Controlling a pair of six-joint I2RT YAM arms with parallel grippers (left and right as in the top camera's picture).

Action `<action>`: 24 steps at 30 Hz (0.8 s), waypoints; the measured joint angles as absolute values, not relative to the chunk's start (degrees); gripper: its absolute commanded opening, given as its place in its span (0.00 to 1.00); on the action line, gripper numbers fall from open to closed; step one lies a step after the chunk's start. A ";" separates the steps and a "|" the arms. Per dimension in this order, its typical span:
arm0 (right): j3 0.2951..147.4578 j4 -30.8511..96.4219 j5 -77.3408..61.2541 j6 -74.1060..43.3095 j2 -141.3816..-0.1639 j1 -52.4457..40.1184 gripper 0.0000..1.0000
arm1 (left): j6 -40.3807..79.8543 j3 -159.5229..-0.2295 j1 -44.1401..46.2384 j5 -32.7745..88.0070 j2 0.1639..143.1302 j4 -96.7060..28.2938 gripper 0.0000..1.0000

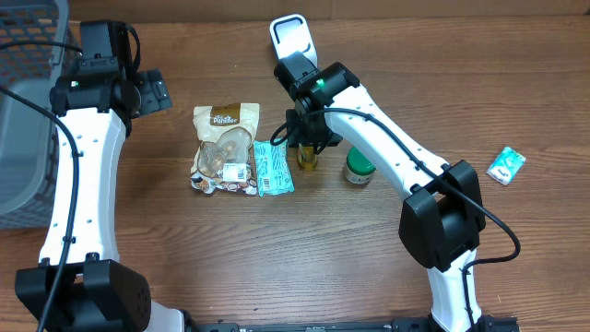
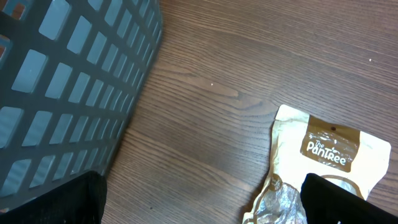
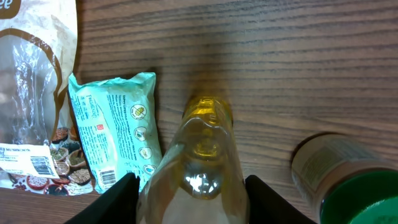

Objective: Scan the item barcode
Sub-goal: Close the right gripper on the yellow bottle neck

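Wooden table (image 1: 277,267) is carrying a grey basket (image 1: 23,157) far left. Left jaws are standing released; right jaws are straddling the bottle (image 3: 199,155), grip not discernible.

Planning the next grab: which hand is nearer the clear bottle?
Right. The right hand straddles the clear bottle, a finger on each side; the left hand hangs far off beside the grey basket.

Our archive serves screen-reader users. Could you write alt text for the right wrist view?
A clear plastic bottle holding something yellow sits between the jaws of the right gripper on a brown wooden table. A teal packet lies to its left, beside a clear-windowed snack pouch, and a green-lidded jar sits lower right.
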State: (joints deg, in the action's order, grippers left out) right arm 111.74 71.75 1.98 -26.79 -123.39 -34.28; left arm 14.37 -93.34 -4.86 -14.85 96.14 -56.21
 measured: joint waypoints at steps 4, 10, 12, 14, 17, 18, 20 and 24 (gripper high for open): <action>111.74 72.58 1.96 -26.74 -123.39 -34.28 0.53 | 14.37 -93.34 -4.86 -14.83 96.14 -56.21 0.99; 111.74 72.62 2.17 -26.79 -123.39 -34.26 0.56 | 14.37 -93.34 -4.86 -14.83 96.14 -56.23 1.00; 111.74 72.69 2.17 -26.74 -123.39 -34.28 0.56 | 14.37 -93.34 -4.86 -14.83 96.14 -56.21 1.00; 111.74 72.73 2.20 -26.76 -123.39 -34.26 0.56 | 14.37 -93.34 -4.86 -14.83 96.14 -56.23 1.00; 111.74 73.14 2.37 -26.76 -123.39 -34.28 0.56 | 14.37 -93.34 -4.86 -14.83 96.14 -56.21 1.00; 111.74 73.19 2.42 -26.74 -123.39 -34.26 0.55 | 14.37 -93.34 -4.86 -14.85 96.14 -56.23 1.00; 111.74 73.36 2.68 -26.76 -123.39 -34.28 0.52 | 14.37 -93.34 -4.86 -14.85 96.14 -56.23 1.00; 111.77 73.43 3.70 -26.76 -123.39 -34.26 0.52 | 14.37 -93.34 -4.86 -14.85 96.14 -56.23 1.00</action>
State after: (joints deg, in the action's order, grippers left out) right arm 111.77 73.43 3.70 -26.76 -123.39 -34.26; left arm 14.37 -93.34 -4.86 -14.85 96.14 -56.23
